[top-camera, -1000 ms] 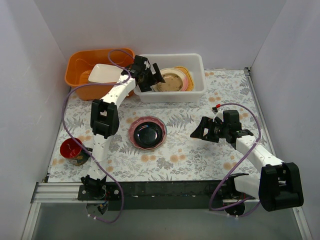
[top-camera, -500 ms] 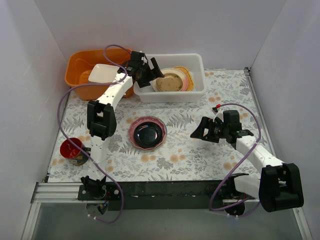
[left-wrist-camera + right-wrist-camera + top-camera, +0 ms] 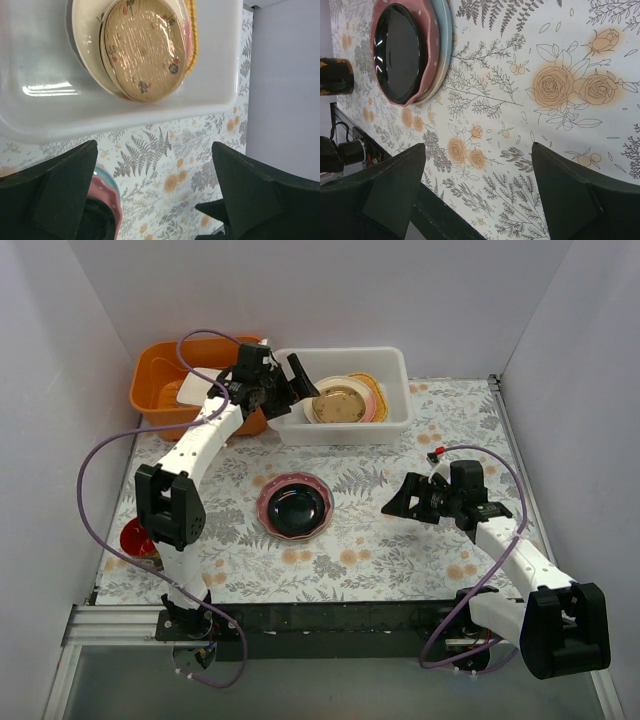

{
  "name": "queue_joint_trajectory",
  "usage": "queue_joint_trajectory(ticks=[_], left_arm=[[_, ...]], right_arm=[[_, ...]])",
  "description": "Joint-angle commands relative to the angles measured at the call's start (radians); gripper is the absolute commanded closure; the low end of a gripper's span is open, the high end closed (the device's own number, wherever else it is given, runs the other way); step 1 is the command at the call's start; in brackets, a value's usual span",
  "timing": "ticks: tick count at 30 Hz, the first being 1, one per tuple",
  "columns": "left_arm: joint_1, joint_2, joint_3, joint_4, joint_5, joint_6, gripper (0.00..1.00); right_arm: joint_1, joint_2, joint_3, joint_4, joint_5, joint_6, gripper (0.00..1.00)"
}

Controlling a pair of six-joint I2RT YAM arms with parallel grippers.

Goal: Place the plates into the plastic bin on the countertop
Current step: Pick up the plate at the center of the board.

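Far left sits an orange tub [image 3: 160, 390]. Next to it the left tool [image 3: 296, 398] hangs spread wide at the left end of the plastic bin [image 3: 395, 360], where several plates [image 3: 343, 403] lie stacked. A small black plate [image 3: 297, 507] tops a pink one mid-desk [image 3: 380, 550]. To its right the right tool [image 3: 398, 503] gapes wide, holding nothing.

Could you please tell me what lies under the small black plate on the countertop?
A pink dotted plate, and beneath it a light-blue plate. Only their rims show; the black plate covers their middles.
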Motion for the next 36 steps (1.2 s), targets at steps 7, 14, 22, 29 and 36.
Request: queue_joint_trajectory(ticks=[7, 14, 22, 29, 36], left_arm=[[0.004, -0.310, -0.252, 0.035, 0.002, -0.009, 0.02], [0.004, -0.468, -0.427, 0.038, 0.006, -0.038, 0.02], [0.004, -0.623, -0.691, 0.047, 0.017, -0.090, 0.02], [0.004, -0.738, -0.864, 0.067, 0.009, -0.139, 0.02], [0.004, -0.796, -0.955, 0.044, -0.027, -0.149, 0.03]], right_arm=[[0.004, -0.063, -0.019, -0.028, -0.020, 0.005, 0.06], [0.010, -0.085, -0.027, -0.028, -0.021, 0.017, 0.07], [0.022, -0.089, -0.041, -0.013, -0.023, 0.036, 0.07], [0.040, -0.075, -0.053, 0.012, -0.024, 0.054, 0.07], [0.063, -0.060, -0.059, 0.032, -0.023, 0.067, 0.08]])
